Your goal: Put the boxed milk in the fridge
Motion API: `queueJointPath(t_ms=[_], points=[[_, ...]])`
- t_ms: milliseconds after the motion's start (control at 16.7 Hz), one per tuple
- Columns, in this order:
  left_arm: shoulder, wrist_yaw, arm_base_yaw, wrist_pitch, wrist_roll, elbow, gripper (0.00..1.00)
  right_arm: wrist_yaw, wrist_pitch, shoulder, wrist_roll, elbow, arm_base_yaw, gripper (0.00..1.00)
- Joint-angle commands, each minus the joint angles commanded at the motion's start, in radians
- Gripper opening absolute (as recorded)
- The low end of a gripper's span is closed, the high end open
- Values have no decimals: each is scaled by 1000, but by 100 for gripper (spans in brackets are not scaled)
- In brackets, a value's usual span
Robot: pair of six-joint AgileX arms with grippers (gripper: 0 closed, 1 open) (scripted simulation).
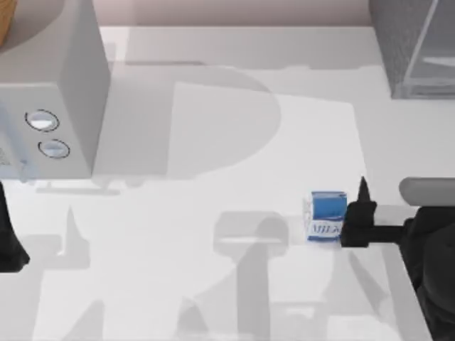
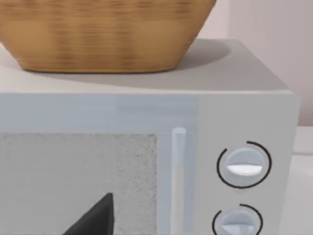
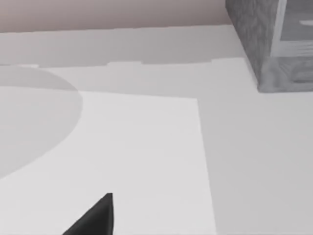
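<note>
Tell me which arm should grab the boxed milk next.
Right. The right gripper is right beside the boxed milk, on the fridge's side; the left arm sits parked at the table's left edge.

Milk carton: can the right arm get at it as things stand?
Probably yes. In the top view the right gripper is right beside the milk, on the side facing the arm, with nothing between them. The left arm is parked at the table's left edge.

Right gripper (image 1: pixel 355 213) sticks out sideways from its arm, low over the table. Left arm (image 1: pixel 11 245) sits parked at the left edge.
</note>
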Motion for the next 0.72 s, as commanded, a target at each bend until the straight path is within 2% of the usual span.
queueJointPath(t_ms=[360,720], points=[[0,0,0,0,0,0,100,189,364,460,0,99,172,100],[0,0,0,0,0,0,100,292,611,741,-35,177,255,100]])
